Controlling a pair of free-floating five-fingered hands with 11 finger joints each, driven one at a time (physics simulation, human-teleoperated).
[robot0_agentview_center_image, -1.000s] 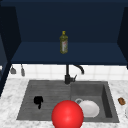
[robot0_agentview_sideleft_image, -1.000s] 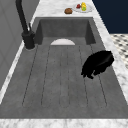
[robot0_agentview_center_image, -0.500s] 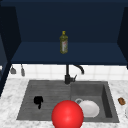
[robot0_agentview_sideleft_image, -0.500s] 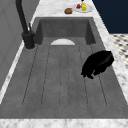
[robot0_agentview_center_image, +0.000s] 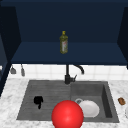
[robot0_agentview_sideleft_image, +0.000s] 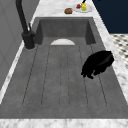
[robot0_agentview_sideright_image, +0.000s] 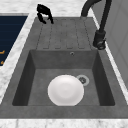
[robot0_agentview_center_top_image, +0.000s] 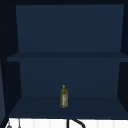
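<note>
Left robot hand (robot0_agentview_center_image: 38, 101) hovers over the ribbed grey draining board (robot0_agentview_center_image: 47, 96) of the sink, near its front-left part. Fingers are curled downward and hold nothing; in the left side view the robot hand (robot0_agentview_sideleft_image: 98, 63) sits close above the ribs on the side next to the front edge, fingertips pointing down. In the right side view it (robot0_agentview_sideright_image: 44, 12) shows at the far end of the board, fingers hooked, nothing between them.

Round white plate (robot0_agentview_sideright_image: 65, 90) lies flat on the bottom of the grey sink basin (robot0_agentview_sideright_image: 103, 82), just beside the drain, well apart from the hand. Large glossy red ball (robot0_agentview_center_image: 67, 115) shows at the front edge of the sink in the front view. Black curved tap (robot0_agentview_center_image: 68, 75) stands at the back, between board and basin.

Judgement: for any grasp from here, the fingers should straighten first, and the hand should stay clear of the ribs while it travels.

Olive-green glass bottle with a yellow cap (robot0_agentview_center_top_image: 64, 96) stands upright on the lower shelf of the dark blue wall cabinet (robot0_agentview_center_top_image: 67, 109). It bears a pale label; the writing cannot be read. A small brown item (robot0_agentview_center_image: 121, 101) lies on the marble worktop (robot0_agentview_center_image: 10, 100) right of the basin.
</note>
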